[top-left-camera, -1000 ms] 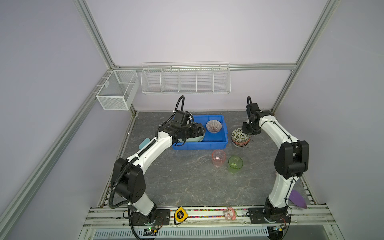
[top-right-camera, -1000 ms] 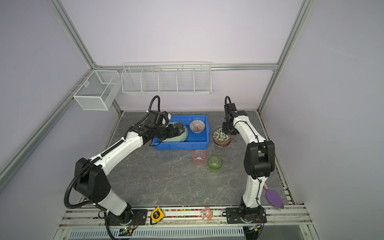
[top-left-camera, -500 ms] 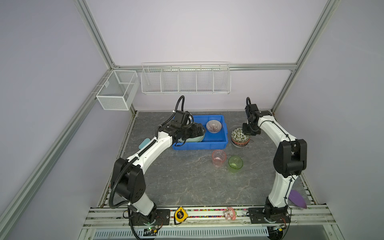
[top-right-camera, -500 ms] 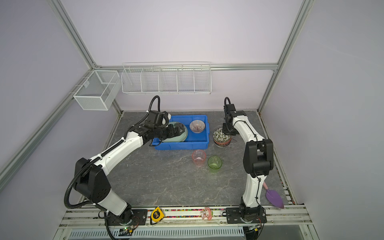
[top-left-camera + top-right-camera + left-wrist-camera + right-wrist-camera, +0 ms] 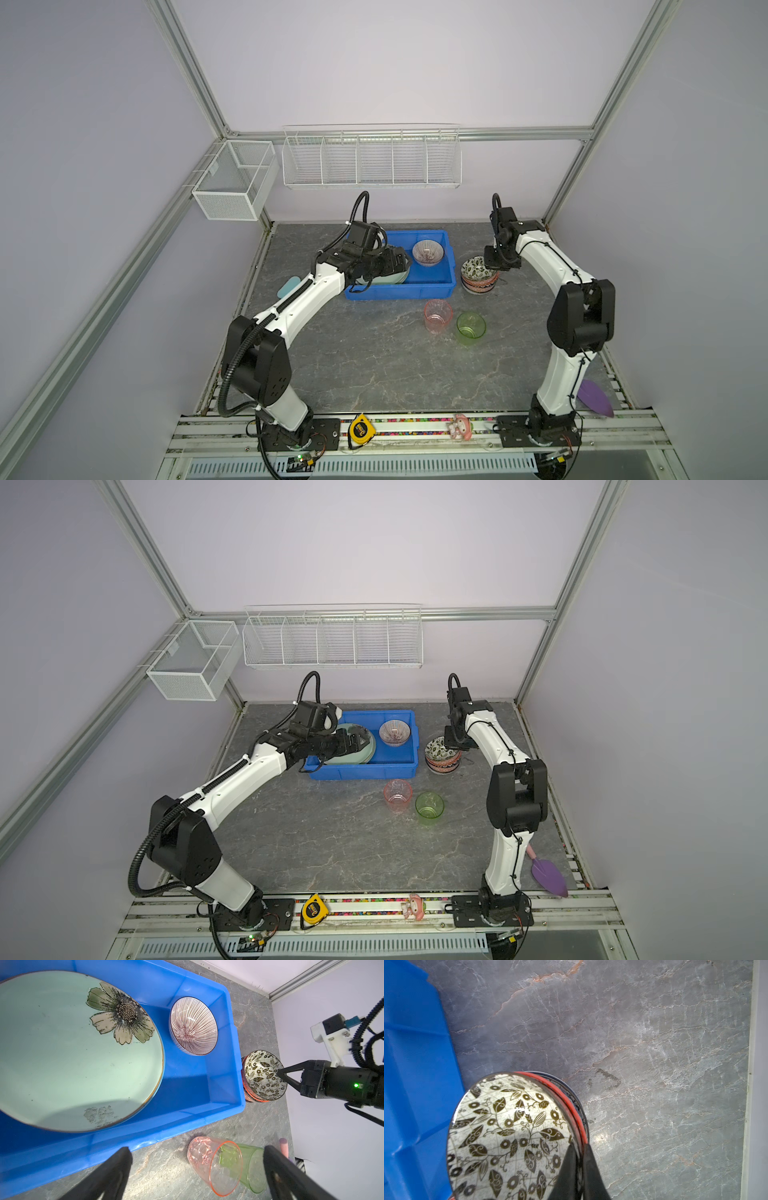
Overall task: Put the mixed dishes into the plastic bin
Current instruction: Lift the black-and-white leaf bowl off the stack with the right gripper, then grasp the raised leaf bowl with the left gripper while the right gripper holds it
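Observation:
The blue plastic bin [image 5: 399,287] holds a pale green flower plate [image 5: 72,1053] and a striped bowl [image 5: 427,252]. My left gripper [image 5: 362,741] hovers open over that plate, empty; in the left wrist view its fingers [image 5: 116,1167] frame the table in front of the bin. Right of the bin stands a stack of patterned bowls [image 5: 478,279]. My right gripper [image 5: 579,1151] is shut on the rim of the top, leaf-patterned bowl [image 5: 508,1136], one finger inside and one outside. A pink cup [image 5: 437,316] and a green cup [image 5: 470,328] stand upright in front of the bin.
White wire baskets [image 5: 372,160] hang on the back wall. A teal scoop [image 5: 289,286] lies beside the left arm and a purple scoop [image 5: 548,874] at the front right. A tape measure [image 5: 359,429] and a pink toy [image 5: 459,426] sit on the front rail.
My right gripper has closed on the rim of the top bowl of the stack. The left arm has not moved.

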Robot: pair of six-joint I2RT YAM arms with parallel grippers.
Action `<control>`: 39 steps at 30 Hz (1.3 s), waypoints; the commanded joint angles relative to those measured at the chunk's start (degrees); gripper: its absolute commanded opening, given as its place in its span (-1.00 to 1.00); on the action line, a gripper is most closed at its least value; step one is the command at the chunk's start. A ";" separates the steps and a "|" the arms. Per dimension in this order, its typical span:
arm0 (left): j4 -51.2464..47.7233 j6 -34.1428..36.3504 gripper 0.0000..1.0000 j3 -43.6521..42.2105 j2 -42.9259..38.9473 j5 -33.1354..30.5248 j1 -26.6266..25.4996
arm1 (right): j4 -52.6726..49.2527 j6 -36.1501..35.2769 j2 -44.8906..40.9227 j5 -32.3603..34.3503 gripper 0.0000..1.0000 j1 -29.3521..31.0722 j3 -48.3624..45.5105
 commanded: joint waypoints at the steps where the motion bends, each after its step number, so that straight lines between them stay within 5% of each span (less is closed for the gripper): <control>1: 0.13 0.63 0.97 -0.49 -0.05 0.21 0.33 | 0.16 -0.52 -2.54 0.39 -0.86 0.26 0.71; 17: 0.12 0.63 0.97 -0.71 -0.66 0.25 0.33 | 0.25 0.39 -6.23 -2.30 -0.86 -0.31 0.66; 23: 1.26 2.17 0.97 -0.21 -0.40 4.95 0.32 | 0.17 0.45 -7.53 -4.25 -0.86 -0.95 0.40; 30: -2.08 7.05 0.97 3.93 1.46 8.75 -0.53 | 0.63 -0.02 -11.08 -9.21 -0.86 -2.37 -1.23; 39: -3.91 6.37 0.97 11.74 7.64 6.04 -3.83 | -2.50 -3.64 -14.83 -13.39 -0.86 -2.55 -1.06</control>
